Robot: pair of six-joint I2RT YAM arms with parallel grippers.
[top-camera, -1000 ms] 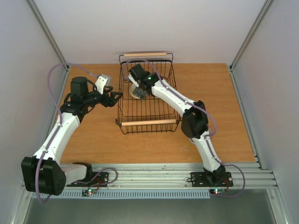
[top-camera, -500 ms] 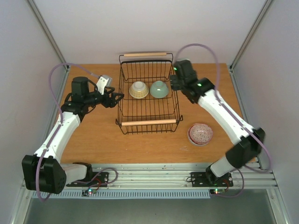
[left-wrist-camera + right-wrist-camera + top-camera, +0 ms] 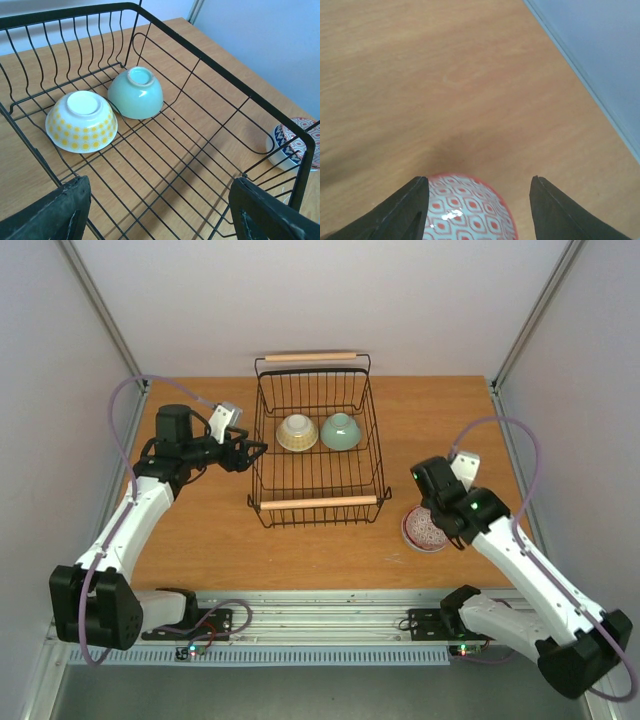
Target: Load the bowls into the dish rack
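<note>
- right gripper (image 3: 479, 181) spread wide above the red-patterned bowl (image 3: 467, 207), which sits on the table just right of the dish rack (image 3: 262, 455)
- left gripper (image 3: 160, 182) wide open too, holding nothing, at the rack's left side
- green bowl (image 3: 341, 430) and yellow-dotted bowl (image 3: 297, 432) upside down at the rack's far end

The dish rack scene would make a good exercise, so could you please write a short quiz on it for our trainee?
1. How many bowls lie inside the dish rack?
2. True or false: the pale green bowl stands rim up.
3. The right hand is open above which thing? A. the red-patterned bowl B. the dish rack C. the pale green bowl
Key: 1. two; 2. false, it is upside down; 3. A.
</note>
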